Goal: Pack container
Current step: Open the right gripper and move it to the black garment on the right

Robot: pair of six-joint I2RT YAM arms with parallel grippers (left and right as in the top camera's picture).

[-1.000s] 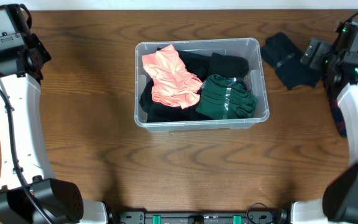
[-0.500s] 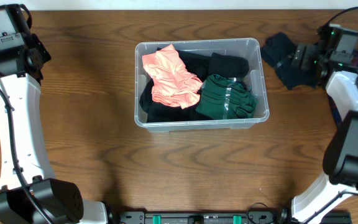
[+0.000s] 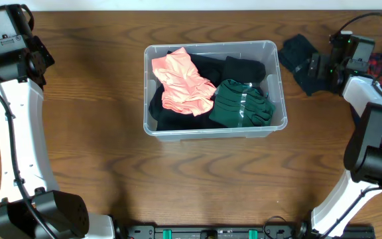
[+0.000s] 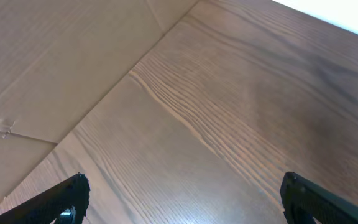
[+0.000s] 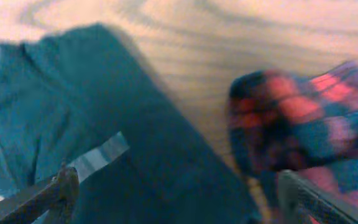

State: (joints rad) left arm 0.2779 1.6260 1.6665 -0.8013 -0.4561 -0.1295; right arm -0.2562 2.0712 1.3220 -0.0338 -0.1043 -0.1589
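Left gripper [image 4: 185, 196] gapes wide over the table [image 4: 229, 93], empty — right gripper [image 5: 176, 186] likewise, above a dark garment [image 5: 73, 112] beside seemingly plaid cloth [image 5: 303, 118]; container [image 3: 211, 45] holds clothes [image 3: 184, 83].

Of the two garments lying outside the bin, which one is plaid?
The red-and-blue garment at the far right edge. The dark garment, nearer the container, is plain with a grey strip.
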